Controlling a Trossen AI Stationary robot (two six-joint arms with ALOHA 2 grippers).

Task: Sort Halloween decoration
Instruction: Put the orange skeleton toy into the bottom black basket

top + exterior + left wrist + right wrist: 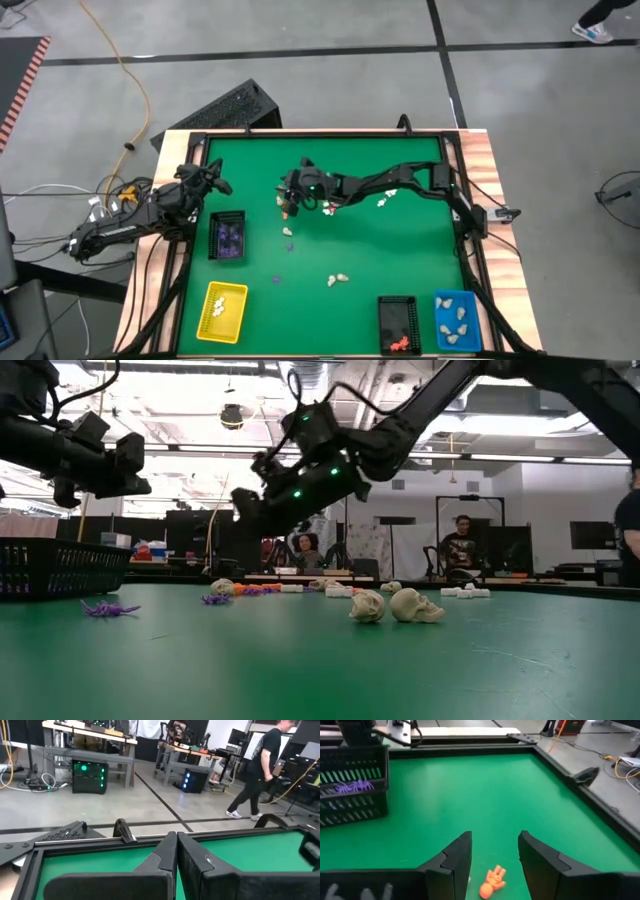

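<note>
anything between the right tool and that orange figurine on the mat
Nothing visible. The right tool is open, and the orange figurine lies on bare green mat in line with the gap between its fingers.

Overhead, table-level, two wrist views

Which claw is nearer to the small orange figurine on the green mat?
Right. The right claw hangs open directly over the orange figurine; the left claw, shut, waits near the table's left edge, beyond the black tray.
</note>
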